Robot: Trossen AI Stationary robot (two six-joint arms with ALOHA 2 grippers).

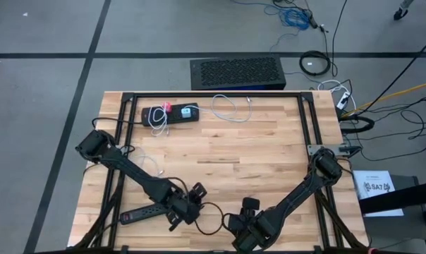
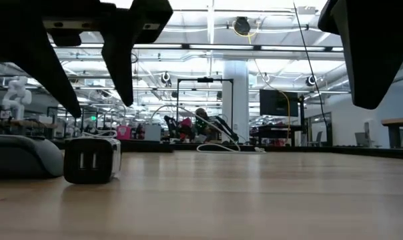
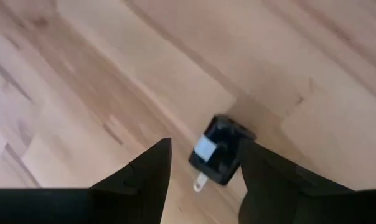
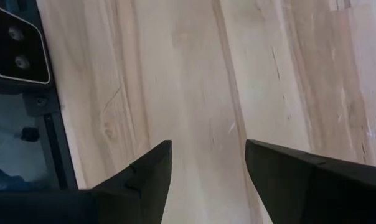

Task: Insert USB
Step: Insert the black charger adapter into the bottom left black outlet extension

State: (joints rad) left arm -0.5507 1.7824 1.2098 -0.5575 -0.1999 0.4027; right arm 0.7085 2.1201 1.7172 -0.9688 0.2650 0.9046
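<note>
The dark six-joint left arm reaches inward along the near edge, its two-finger left gripper (image 1: 196, 192) spread apart, pointing downward. The matching right arm folds in beside it, its right gripper (image 1: 250, 206) likewise parted.

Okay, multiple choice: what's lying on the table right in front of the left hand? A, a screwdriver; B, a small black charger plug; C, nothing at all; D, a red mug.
B: the left wrist view shows a small black charger plug with metal prongs lying on the wooden table, just ahead of the open left hand.
</note>
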